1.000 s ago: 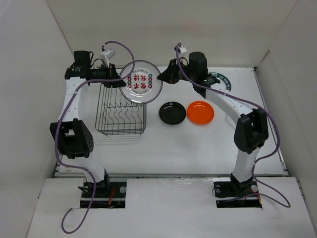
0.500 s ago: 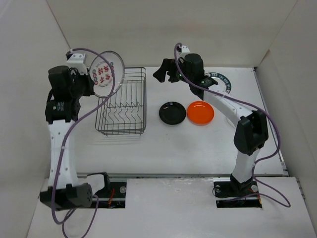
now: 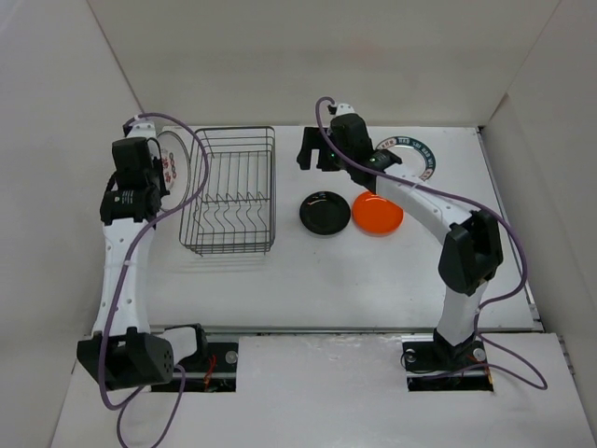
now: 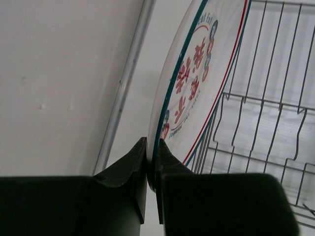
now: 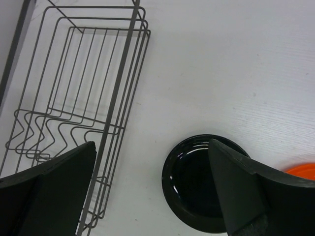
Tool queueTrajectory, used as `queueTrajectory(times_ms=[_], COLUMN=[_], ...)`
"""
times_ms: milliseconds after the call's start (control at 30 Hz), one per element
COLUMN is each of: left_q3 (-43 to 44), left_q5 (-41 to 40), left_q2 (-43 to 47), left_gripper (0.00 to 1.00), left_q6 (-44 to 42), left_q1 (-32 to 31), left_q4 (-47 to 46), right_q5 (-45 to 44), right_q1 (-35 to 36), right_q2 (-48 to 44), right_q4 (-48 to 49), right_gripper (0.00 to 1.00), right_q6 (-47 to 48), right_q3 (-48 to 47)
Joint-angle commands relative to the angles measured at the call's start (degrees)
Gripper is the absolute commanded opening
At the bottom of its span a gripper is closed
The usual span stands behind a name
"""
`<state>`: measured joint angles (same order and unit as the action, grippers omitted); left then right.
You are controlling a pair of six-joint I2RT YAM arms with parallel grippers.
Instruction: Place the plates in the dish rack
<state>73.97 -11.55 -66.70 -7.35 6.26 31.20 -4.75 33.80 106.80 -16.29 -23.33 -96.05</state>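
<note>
My left gripper (image 4: 151,162) is shut on the rim of the white plate with red marks (image 4: 202,83). It holds the plate on edge, just outside the left side of the dish rack (image 3: 230,191). In the top view this plate (image 3: 171,161) sits between the left wrist and the rack wires. My right gripper (image 3: 313,149) hangs open and empty above the table, between the rack (image 5: 74,98) and the glossy black plate (image 5: 202,187). The black plate (image 3: 325,213) and the orange plate (image 3: 378,212) lie flat, right of the rack. A plate with a dark patterned rim (image 3: 415,154) lies at the back right, partly hidden by the right arm.
White walls close in the table on the left, back and right; the left wall (image 4: 59,73) is close beside the held plate. The rack's divider prongs (image 3: 233,217) stand along its near half. The orange plate's edge (image 5: 302,169) shows at the right of the right wrist view.
The right gripper has opened and let go of the red-marked plate. The left arm has swung the plate from above the rack's back right corner to the rack's left side, turning it on edge.
</note>
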Motion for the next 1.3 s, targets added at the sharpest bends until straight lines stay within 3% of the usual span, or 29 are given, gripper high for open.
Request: queueTrajectory(times_ms=[0,900,1033,1167,1267], left_q3=[0.73,-3.84,-5.5,-6.12,-6.12], left_q5=[1.17,5.57,5.57,6.63,7.85], left_q2=[0.34,-4.76,-4.76,-4.76,-4.23], left_gripper=[0.0,0.0,0.08,0.36,0.37], left_q6=[0.76,4.81,4.81,4.28,4.28], left_q1=[0.07,-1.6,-1.6,-2.13,-2.13], left_q4=[-2.11,-0.35,-0.35,-0.35,-0.35], right_q5=[-2.72,-2.72,-2.72,-2.72,-1.93], right_q1=[-0.49,-3.83,-3.83,-4.36,-6.29], right_q2=[-3.53,-3.53,-3.53,-3.53,-3.53], right_q4=[-0.84,-1.9,-1.9,-1.9,-1.38], right_gripper=[1.0,1.0,1.0,1.0,1.0], right_q6=[-0.57,-1.1,-1.63,-1.63,-2.16], right_q3=[-0.2,2.45,2.97,2.97,3.76])
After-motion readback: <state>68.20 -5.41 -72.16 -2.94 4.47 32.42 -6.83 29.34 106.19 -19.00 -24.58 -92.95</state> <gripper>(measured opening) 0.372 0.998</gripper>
